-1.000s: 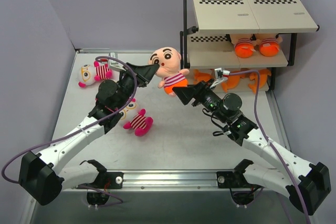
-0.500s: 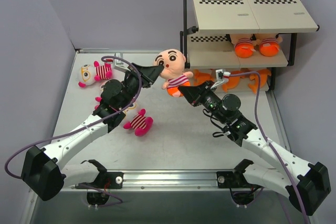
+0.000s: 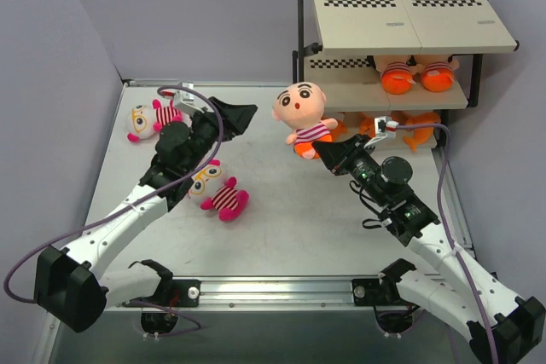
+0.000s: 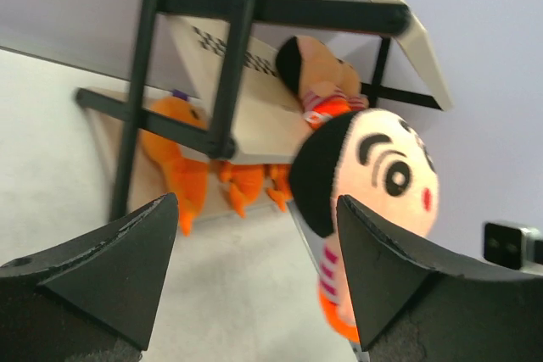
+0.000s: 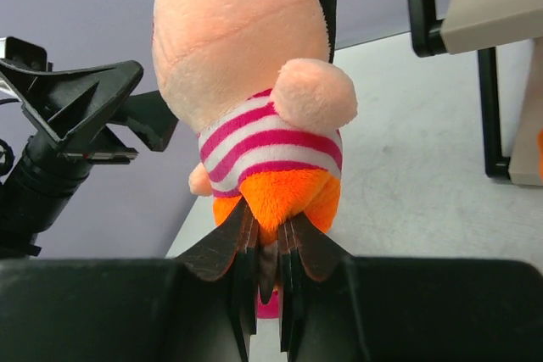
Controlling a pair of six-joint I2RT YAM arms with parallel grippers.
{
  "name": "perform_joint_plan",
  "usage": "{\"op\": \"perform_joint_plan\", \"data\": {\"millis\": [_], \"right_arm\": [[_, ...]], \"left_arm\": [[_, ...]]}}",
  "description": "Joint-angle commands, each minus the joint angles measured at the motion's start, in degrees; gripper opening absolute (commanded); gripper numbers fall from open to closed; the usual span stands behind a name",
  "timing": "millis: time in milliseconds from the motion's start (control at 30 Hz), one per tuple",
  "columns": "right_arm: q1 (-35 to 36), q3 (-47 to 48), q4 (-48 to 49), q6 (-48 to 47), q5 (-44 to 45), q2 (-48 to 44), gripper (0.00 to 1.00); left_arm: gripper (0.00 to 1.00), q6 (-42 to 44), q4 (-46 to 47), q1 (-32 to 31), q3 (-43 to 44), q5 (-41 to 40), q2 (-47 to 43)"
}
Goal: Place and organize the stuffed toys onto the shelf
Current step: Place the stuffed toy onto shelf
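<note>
Striped doll (image 3: 303, 108) has passed toward the shelf (image 3: 409, 27); left tool (image 3: 241, 117) gapes empty, right tool (image 3: 324, 151) clamps its orange bottom. Likely soft, light, floppy.

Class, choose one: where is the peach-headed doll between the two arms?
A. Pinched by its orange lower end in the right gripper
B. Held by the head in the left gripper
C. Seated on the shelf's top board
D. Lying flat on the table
A: the right gripper is shut on the striped doll's orange lower end, while the left gripper stands open and apart from it.
</note>
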Motion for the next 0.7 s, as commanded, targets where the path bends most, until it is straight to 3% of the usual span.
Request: {"op": "perform_joint_plan", "data": {"millis": [0, 100, 267, 433, 667], "right_arm": [[-2.1, 0.5, -3.8, -1.4, -0.1, -2.8, 0.0], [-3.3, 2.3, -8.6, -2.0, 1.5, -3.1, 0.0], [-6.0, 5.8, -13.4, -2.3, 2.4, -1.7, 0.0], [-10.1, 8.9, -16.3, -0.7, 2.6, 0.6, 0.0], [-15.3, 13.0, -15.3, 0.7, 2.4, 4.7, 0.0]], "left_arm": [[0.84, 4.2, -7.0, 5.5, 2.5, 3.4, -3.8], [0.88, 6.8, -13.0, 12.0, 2.2, 7.2, -6.0], [0.97, 19.2, -28.6, 19.3, 4.3, 7.9, -8.9], [0.94, 30.9, -34.3, 19.3, 3.5, -2.0, -11.4], [0.94, 37.9, -33.9, 17.0, 2.2, -9.6, -13.7]]}}
